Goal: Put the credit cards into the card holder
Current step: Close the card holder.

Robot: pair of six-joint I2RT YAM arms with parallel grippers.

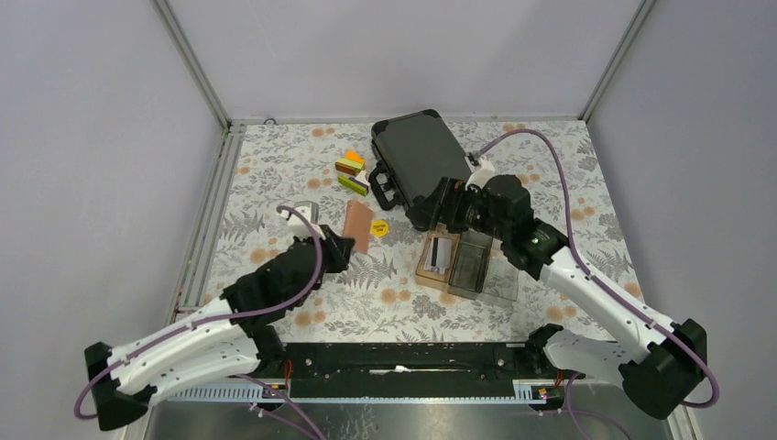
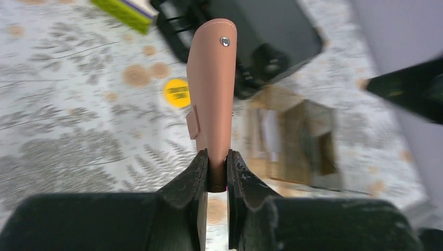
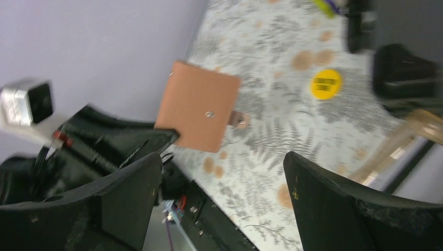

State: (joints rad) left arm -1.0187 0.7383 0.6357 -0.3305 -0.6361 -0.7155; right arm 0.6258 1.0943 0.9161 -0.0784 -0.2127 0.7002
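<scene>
I held the flat salmon-pink card holder [image 2: 211,94] up off the table [image 2: 68,136].
My left end effector [image 2: 217,162] pinched its lower edge; my right end effector [image 3: 222,172] stood wide open.

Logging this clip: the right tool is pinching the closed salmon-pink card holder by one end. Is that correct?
Not quite: the arm is wrong. It is the left tool that is pinching the closed salmon-pink card holder by one end. The left wrist view shows its jaws shut on it. The right tool is open and holds nothing.
</scene>
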